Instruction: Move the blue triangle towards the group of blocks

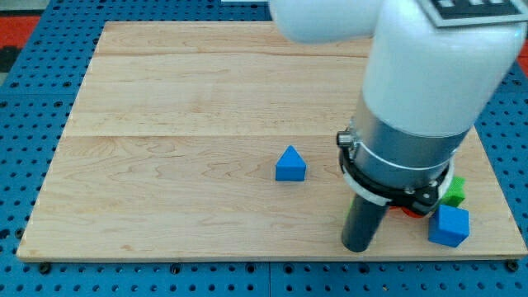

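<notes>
1. The blue triangle (289, 165) sits alone near the board's middle, toward the bottom edge
2. My tip (359, 247), a bare rod with no jaws, rests near the bottom edge, right of the triangle
3. A blue cube (450, 225), a green block (453, 190) and a red block (406, 212) cluster by the bottom-right corner

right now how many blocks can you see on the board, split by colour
blue: 2, the blue triangle and a blue cube
green: 1, a green block partly hidden by the arm
red: 1, a red block, only a sliver showing
total: 4 visible; the arm may hide more
my tip sits left of the group, lower right of the triangle
</notes>
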{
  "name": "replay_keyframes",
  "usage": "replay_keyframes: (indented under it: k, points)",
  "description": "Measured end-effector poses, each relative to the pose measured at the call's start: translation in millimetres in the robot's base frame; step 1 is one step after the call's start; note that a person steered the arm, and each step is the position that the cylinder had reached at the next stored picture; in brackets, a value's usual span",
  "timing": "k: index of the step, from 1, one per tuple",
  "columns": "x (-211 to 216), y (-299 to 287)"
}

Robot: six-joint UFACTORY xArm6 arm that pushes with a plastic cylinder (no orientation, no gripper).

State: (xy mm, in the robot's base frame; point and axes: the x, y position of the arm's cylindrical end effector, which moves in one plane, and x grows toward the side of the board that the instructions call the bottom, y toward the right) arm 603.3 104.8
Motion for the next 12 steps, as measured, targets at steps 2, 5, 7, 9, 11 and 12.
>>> replay_keyframes:
  k: [2,5,7,9,11,12]
  points:
    - [-2,2]
    - [-8,-70]
    - [-89,-156]
    - [-111,-131]
    - [-111,9]
    - [-111,9]
